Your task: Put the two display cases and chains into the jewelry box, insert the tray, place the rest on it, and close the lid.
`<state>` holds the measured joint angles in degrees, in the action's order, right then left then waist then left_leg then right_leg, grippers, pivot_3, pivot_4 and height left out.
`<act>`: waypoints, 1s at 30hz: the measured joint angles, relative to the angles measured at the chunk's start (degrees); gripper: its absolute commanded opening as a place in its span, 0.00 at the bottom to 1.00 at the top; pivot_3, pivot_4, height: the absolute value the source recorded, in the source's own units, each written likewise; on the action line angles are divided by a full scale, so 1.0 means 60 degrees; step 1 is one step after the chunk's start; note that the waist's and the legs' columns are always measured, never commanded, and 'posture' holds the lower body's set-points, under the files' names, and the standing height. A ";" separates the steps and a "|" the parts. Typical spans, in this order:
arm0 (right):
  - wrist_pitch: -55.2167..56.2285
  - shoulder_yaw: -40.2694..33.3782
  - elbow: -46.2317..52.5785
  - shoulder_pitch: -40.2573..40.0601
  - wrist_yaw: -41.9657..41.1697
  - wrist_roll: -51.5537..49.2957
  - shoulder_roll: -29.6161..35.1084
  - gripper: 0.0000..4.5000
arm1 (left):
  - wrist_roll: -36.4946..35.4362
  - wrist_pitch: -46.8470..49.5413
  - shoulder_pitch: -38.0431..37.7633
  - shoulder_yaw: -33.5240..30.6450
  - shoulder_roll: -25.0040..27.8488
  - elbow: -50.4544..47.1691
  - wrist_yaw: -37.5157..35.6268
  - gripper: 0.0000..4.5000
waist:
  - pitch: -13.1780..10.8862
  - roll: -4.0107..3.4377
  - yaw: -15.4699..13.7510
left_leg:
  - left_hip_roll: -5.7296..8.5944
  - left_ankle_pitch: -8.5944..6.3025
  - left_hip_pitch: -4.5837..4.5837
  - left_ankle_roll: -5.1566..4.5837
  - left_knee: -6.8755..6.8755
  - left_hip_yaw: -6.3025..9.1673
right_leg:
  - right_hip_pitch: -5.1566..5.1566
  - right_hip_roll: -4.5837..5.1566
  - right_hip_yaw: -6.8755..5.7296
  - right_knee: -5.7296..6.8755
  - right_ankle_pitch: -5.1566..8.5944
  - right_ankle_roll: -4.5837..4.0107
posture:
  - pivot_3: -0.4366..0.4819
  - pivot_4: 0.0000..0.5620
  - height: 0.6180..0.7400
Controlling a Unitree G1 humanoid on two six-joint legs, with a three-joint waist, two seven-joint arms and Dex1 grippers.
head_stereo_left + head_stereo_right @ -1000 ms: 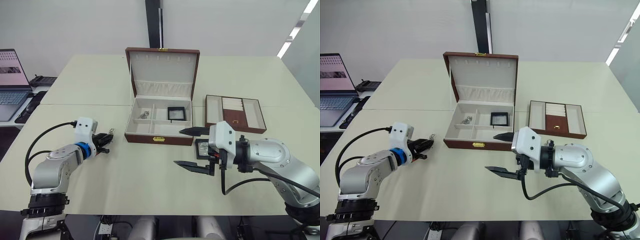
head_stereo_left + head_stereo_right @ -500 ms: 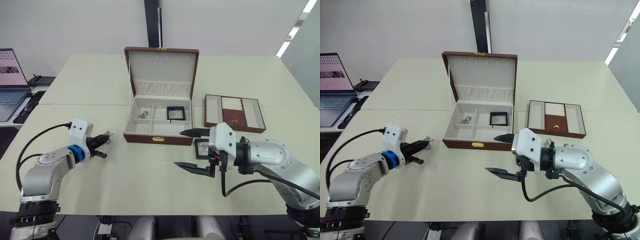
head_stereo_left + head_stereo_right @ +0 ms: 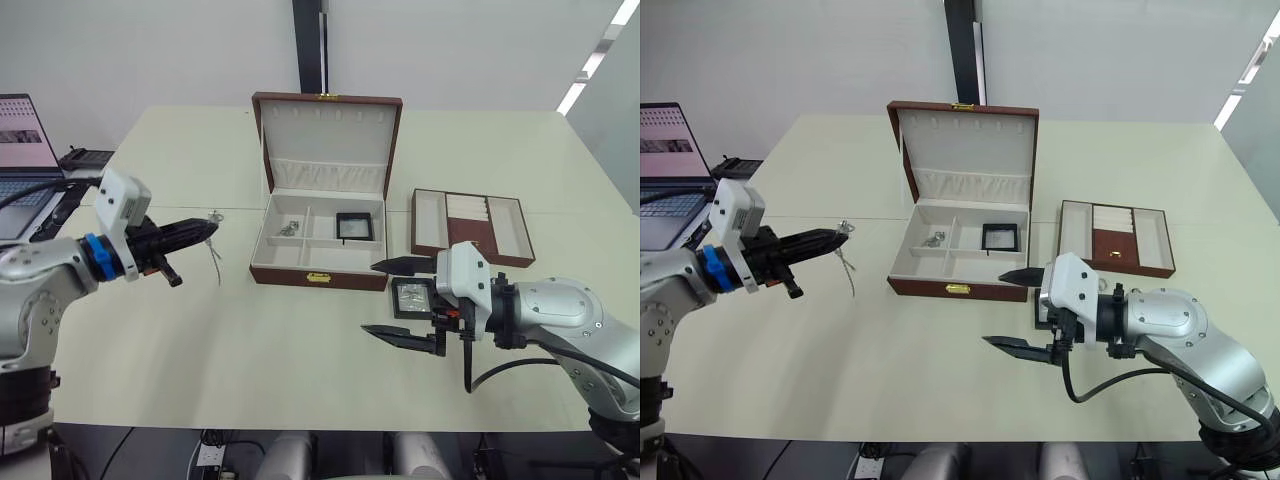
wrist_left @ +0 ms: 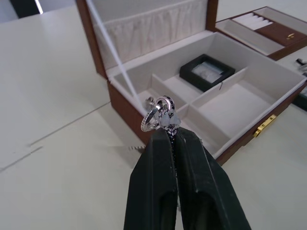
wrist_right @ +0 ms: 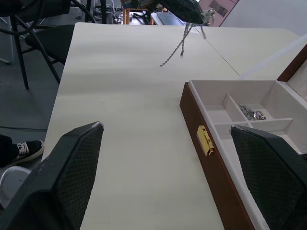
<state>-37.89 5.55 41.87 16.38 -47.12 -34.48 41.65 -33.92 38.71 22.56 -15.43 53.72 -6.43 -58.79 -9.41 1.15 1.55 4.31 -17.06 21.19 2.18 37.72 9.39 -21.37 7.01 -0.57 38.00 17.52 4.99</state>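
While the left gripper (image 3: 205, 230) pinches a chain (image 3: 214, 254) by its ring above the desk (image 3: 200, 340), left of the open jewelry box (image 3: 318, 250), the right gripper (image 3: 400, 300) hangs spread wide beside a display case (image 3: 411, 297) lying near the box's front right corner.

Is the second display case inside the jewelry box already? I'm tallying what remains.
No: one display case lies inside the jewelry box, the other display case lies on the table before it.
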 measured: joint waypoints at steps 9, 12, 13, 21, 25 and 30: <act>-0.0376 -0.0416 0.0346 0.0010 0.0560 -0.0452 0.0090 1.00 | 0.0988 -0.0736 0.2532 0.2189 -0.0317 0.1339 -0.1102 0.01 | -0.0004 0.0002 0.0010 | 0.0015 0.0001 0.0006 0.0002 0.0002 -0.0006 | -0.0003 -0.0017 -0.0004 0.0001 0.0000 0.0000 | 0.48 0.27 1.00; -0.0416 -0.0459 0.0405 -0.0025 0.0642 -0.0455 0.0138 1.00 | 0.1414 -0.1157 0.2970 0.2703 -0.0625 0.1934 -0.1348 0.01 | -0.0004 0.0003 0.0048 | 0.0016 0.0001 0.0007 0.0002 0.0002 -0.0010 | -0.0004 -0.0020 -0.0003 0.0003 0.0000 0.0000 | 0.48 0.27 1.00; -0.0423 -0.0476 0.0423 -0.0047 0.0661 -0.0456 0.0156 1.00 | 0.1532 -0.1271 0.3045 0.2829 -0.0706 0.2063 -0.1386 0.01 | -0.0004 0.0003 0.0049 | 0.0015 0.0002 0.0007 0.0002 0.0003 -0.0009 | -0.0005 -0.0022 -0.0003 0.0004 0.0000 0.0000 | 0.48 0.27 1.00; -0.0598 -0.0757 0.0548 -0.0231 0.1072 -0.0578 0.0165 1.00 | 0.3030 -0.2367 0.3667 0.3958 -0.1452 0.3756 -0.1469 0.01 | -0.0005 0.0005 0.0034 | 0.0019 0.0002 0.0012 0.0002 0.0011 -0.0007 | -0.0005 -0.0026 -0.0006 0.0007 -0.0001 0.0002 | 0.48 0.27 1.00; -0.0662 -0.0813 0.0597 -0.0233 0.1170 -0.0676 0.0188 1.00 | 0.3776 -0.2778 0.3693 0.4301 -0.1646 0.4322 -0.1302 0.01 | -0.0007 0.0008 0.0039 | 0.0018 0.0002 0.0019 0.0002 0.0014 -0.0003 | -0.0008 -0.0027 -0.0009 0.0008 -0.0001 0.0002 | 0.48 0.27 1.00; -0.0688 -0.0972 0.0755 -0.0274 0.1277 -0.0843 0.0291 1.00 | 0.4343 -0.2715 0.3675 0.4427 -0.1732 0.4300 -0.1175 0.01 | -0.0007 0.0008 0.0036 | 0.0018 0.0003 0.0040 0.0003 0.0026 0.0003 | -0.0021 -0.0027 -0.0014 0.0011 -0.0002 0.0003 | 0.48 0.27 1.00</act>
<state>-42.02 -0.28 46.39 14.74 -39.45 -39.53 43.40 -7.87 22.42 44.61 11.13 43.33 19.37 -65.84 -9.46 1.20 1.76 4.42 -17.05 21.43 2.20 37.87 9.41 -21.50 6.85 -0.65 38.06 17.51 5.01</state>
